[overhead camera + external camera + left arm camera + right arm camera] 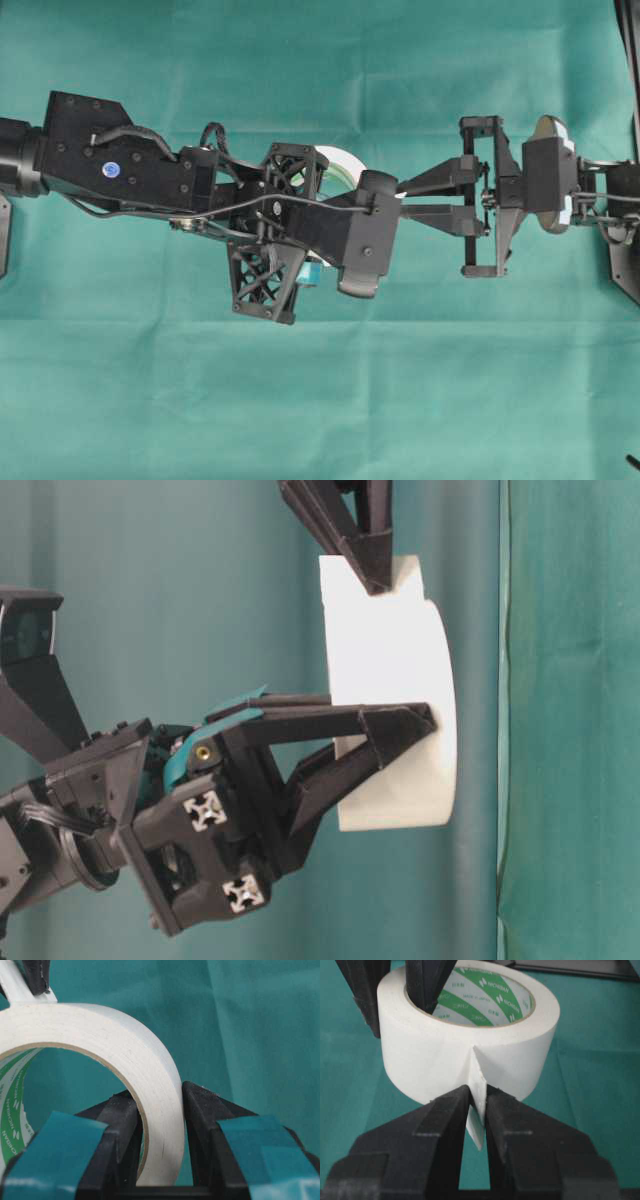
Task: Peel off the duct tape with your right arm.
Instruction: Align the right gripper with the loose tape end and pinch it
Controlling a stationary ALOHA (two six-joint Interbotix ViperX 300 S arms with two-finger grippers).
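While left fingers point(125, 1125) pinch one duct tape point(470, 1045), right fingers point(445, 1120) pinch its tab point(477, 1110).

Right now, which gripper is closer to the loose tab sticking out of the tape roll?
Right. The right gripper is shut on the loose tab; the left gripper clamps the roll's wall on the far side.

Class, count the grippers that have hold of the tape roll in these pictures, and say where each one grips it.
2. The left gripper clamps the wall of the duct tape, one finger inside the core, one outside. The right gripper pinches the loose tab sticking out from the roll's side.
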